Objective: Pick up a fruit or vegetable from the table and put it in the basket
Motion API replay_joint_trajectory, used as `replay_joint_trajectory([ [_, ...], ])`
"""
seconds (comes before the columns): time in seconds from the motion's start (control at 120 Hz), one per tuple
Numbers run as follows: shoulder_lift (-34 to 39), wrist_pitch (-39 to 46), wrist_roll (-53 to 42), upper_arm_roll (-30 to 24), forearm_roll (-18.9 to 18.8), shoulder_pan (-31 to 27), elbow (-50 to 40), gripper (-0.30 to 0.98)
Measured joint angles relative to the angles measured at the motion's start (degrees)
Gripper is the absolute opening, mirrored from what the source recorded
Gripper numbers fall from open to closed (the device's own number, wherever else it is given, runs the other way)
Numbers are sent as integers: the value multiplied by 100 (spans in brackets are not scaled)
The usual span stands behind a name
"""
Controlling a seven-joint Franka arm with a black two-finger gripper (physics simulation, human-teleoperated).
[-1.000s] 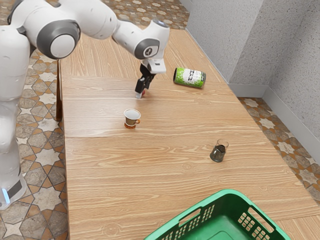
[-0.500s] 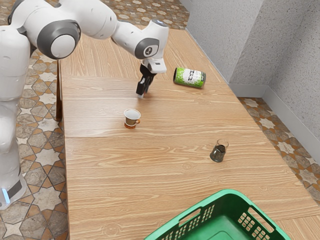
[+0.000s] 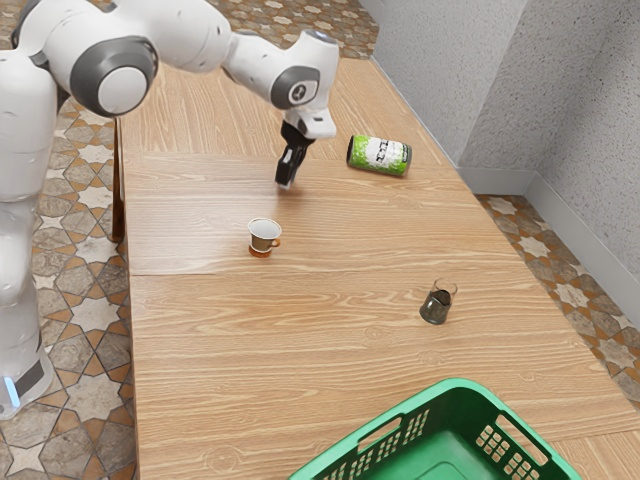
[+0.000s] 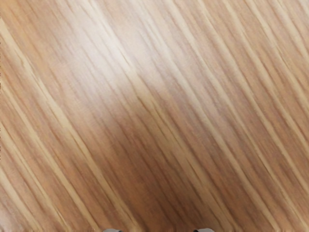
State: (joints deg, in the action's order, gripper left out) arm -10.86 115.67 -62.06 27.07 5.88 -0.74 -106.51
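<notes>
Gripper (image 3: 286, 184) hanging low over the far part of the table (image 3: 300, 350), pointing down, with the cup (image 3: 264, 234) near it and the green-and-white can (image 3: 380, 155) lying on its side toward the exterior view's right. Whether it is released or clenched on something I can't tell from my feeds, and I can't make out the fruit or vegetable either, so its place is uncertain; at or just under the hand would be my guess. The wrist view has wood grain beneath me with a soft dark shadow across it.

I read this as the pick-up step, around the grasp or the start of a lift. Next I'd confirm the grasp: if it's good, raise straight up, then carry over to the green basket (image 3: 478, 408), well apart from me at the exterior view's lower edge. That path wants enough height to clear the cup and the small dark glass (image 3: 436, 304). If the grasp is empty, I'd find the piece and line up again before leaving this spot
</notes>
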Motion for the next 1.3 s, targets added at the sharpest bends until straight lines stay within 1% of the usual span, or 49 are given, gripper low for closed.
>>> replay_joint_trajectory([
  [0.183,247,-293,100,-35,-29,63,100,15],
  [0.242,372,-399,140,-180,-100,40,122,15],
  [0.375,634,-736,292,-814,-437,87,283,15],
  [0.583,1024,-1181,516,-1834,-666,83,303,15],
  [0.767,1279,-1452,688,-2578,-722,225,332,15],
  [0.85,1300,-1538,766,-2903,-727,245,418,15],
  [1.075,1372,-1749,1016,-3899,-731,41,550,14],
  [1.3,1320,-1823,1288,-4739,-719,146,744,15],
])
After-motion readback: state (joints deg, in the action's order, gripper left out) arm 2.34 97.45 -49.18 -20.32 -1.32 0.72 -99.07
